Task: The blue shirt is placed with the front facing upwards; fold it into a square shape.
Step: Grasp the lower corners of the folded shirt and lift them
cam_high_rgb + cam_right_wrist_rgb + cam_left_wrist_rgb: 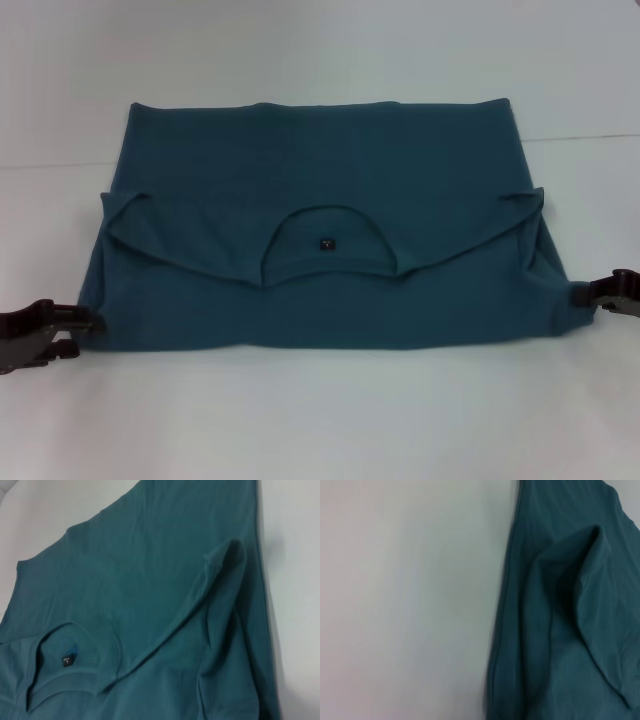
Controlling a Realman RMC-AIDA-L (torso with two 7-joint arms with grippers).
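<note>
One teal blue shirt [320, 190], folded, neck label [327, 243] up (hand states unclear).

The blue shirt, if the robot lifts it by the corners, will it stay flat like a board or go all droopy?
Probably droopy. The blue shirt already lies in soft folds and puckers near the neck label, so it looks floppy, not stiff. Thin cloth like this is likely light, and the middle would probably sag between the two end effectors at its near corners.

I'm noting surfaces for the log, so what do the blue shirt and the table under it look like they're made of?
The blue shirt looks like soft matte knit fabric, probably cotton jersey: it creases, drapes limply and shows a ribbed neckband with stitched seams. The table looks like a smooth, pale, matte hard surface, perhaps laminate; no grain or texture shows to confirm it.
</note>
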